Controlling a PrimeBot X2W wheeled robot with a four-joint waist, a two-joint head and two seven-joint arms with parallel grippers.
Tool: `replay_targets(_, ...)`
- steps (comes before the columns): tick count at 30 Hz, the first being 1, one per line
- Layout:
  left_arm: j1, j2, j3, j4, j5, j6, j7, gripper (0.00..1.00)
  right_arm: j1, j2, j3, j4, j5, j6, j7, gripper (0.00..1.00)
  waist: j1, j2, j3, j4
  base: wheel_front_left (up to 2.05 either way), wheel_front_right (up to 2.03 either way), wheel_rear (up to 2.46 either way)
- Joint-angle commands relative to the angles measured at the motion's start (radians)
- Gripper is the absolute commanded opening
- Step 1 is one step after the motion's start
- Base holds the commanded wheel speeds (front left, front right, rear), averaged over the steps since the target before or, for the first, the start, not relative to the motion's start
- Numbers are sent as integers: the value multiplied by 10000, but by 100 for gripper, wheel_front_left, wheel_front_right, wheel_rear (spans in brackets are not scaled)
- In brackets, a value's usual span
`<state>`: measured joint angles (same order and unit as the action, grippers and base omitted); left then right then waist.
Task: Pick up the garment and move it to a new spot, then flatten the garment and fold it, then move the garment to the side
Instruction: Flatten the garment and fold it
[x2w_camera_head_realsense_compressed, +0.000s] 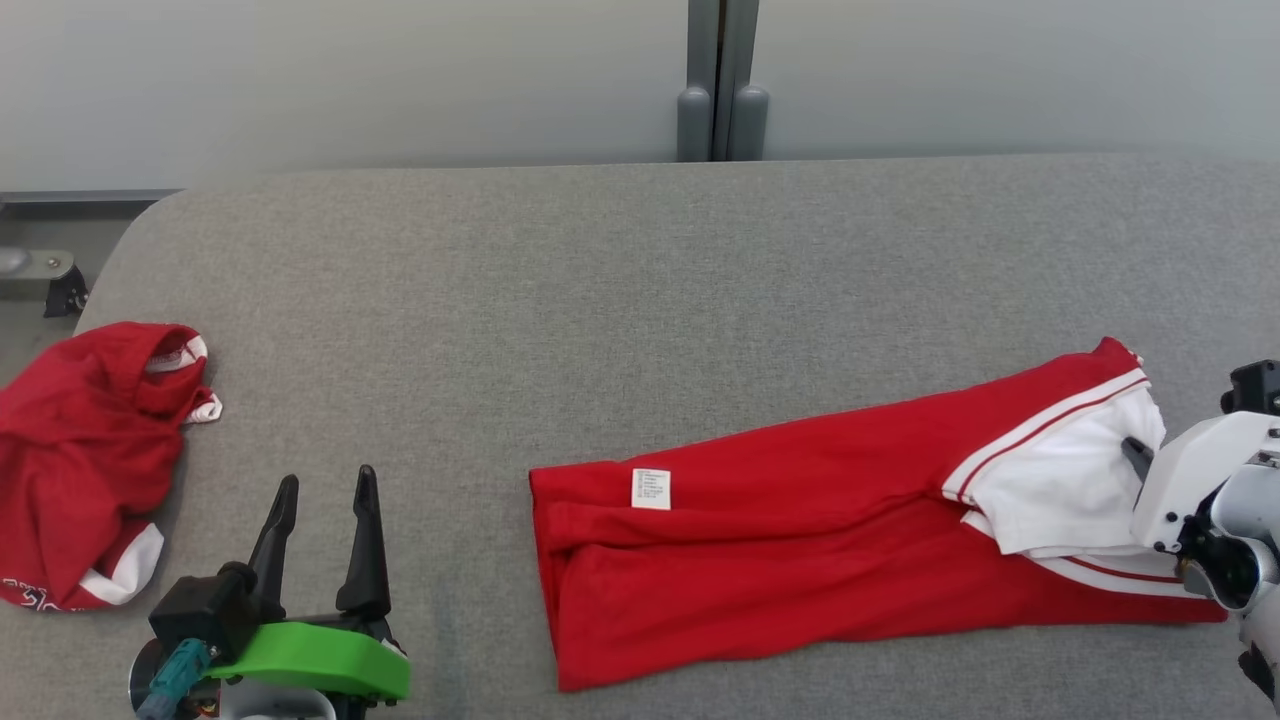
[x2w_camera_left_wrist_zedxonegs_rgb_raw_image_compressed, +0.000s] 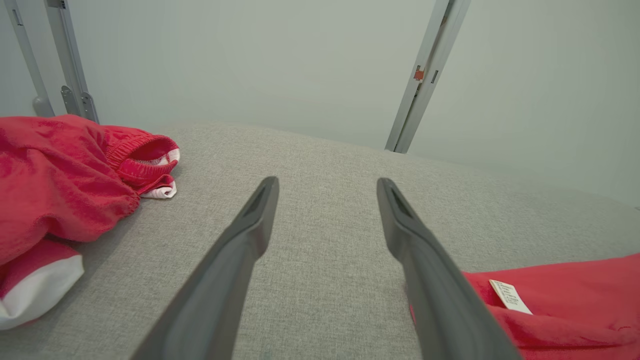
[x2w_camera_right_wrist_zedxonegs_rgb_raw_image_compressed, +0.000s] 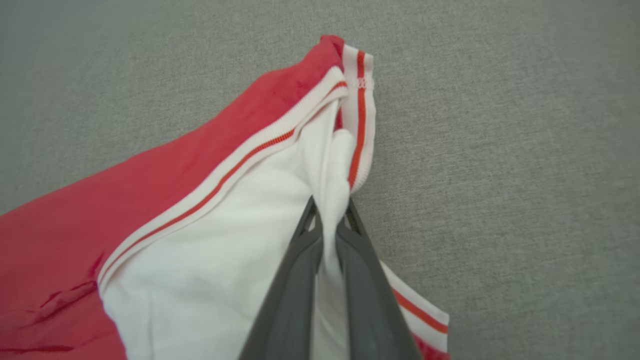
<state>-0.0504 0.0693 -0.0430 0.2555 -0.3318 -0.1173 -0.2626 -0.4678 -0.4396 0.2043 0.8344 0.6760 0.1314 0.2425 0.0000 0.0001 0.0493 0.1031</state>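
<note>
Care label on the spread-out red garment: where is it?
In the head view the care label sits near the left end of the spread-out red garment, right of the open left claw; the left wrist view shows it at lower right.

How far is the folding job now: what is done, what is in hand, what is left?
Done, it seems: the red garment lies stretched flat on the grey table. In hand: the right gripper is shut on its white end. The left gripper is open and holds nothing. Left: folding it and moving it aside.
</note>
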Motion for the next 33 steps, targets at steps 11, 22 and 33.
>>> replay_targets(11, 209, -75, 78, 143, 107, -73, -26, 100, 212, 290, -370, -1809, -1049, -13, -541, 0, 0, -1, -357, -331, 0, 0, 0)
replay_targets(22, 23, -46, -100, 317, 94, -131, -26, 100, 1006, 1539, 1094, -5528, -1143, -12, 850, 0, 0, -1, -343, 131, 0, 0, 0)
replay_targets(33, -280, -124, -328, 550, -58, -139, -26, 100, 1226, 2716, 2130, -5593, -1367, -10, 1081, 0, 0, -1, -29, 1372, 0, 0, 0)
